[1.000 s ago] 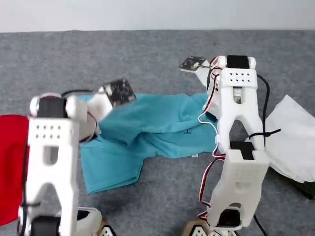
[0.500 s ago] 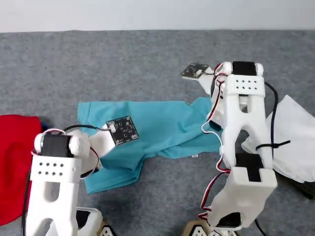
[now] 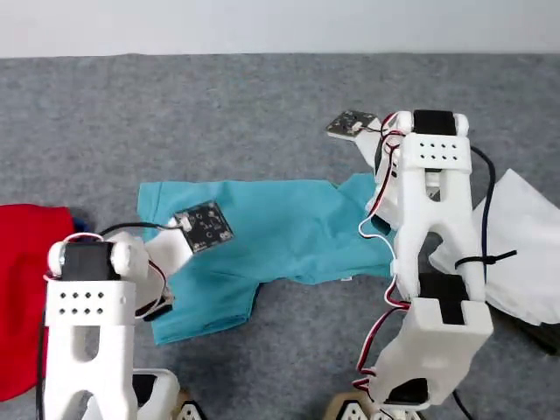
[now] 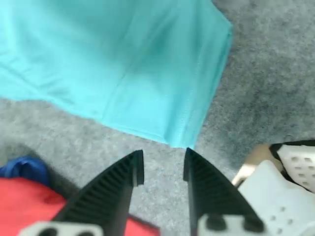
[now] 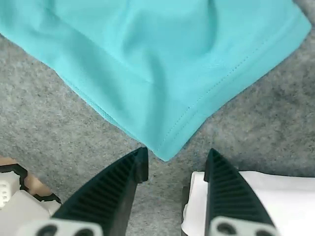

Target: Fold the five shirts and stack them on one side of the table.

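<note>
A teal shirt (image 3: 280, 229) lies spread flat across the middle of the grey table (image 3: 262, 105). My left gripper (image 4: 162, 164) is open and holds nothing. It hovers just off the hem of the shirt's sleeve (image 4: 123, 64). My right gripper (image 5: 176, 164) is also open, and a corner of the teal shirt (image 5: 162, 147) pokes between its fingertips without being held. In the high view the left arm (image 3: 87, 297) stands at the shirt's near-left sleeve and the right arm (image 3: 429, 219) at its right edge. A red shirt (image 3: 22, 289) lies at the left edge, and a white shirt (image 3: 516, 245) at the right.
A small blue item (image 4: 22, 169) peeks out beside the red shirt (image 4: 29, 201). The white shirt (image 5: 246, 201) lies close under the right gripper. Both arm bases (image 3: 157, 394) sit at the table's front edge. Bare grey table stretches behind the teal shirt.
The left arm has drawn back toward the front edge and lowered. The teal shirt's bunched left half now lies flat. The right arm shifted slightly to the right early on.
</note>
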